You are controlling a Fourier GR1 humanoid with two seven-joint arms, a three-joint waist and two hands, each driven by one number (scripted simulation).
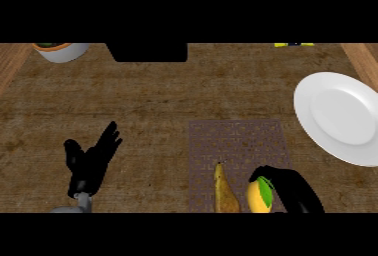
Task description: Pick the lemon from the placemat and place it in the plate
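Note:
The yellow lemon with a green leaf lies at the lower right of the grey patterned placemat. My right hand is curled round the lemon from its right side, fingers over its top. The white plate sits at the counter's right edge, above and right of the placemat. My left hand rests open at the lower left, fingers up, away from everything.
A brownish-yellow elongated object lies on the placemat just left of the lemon. A white pot with orange rim stands at the top left, a black block beside it, a small yellow item top right.

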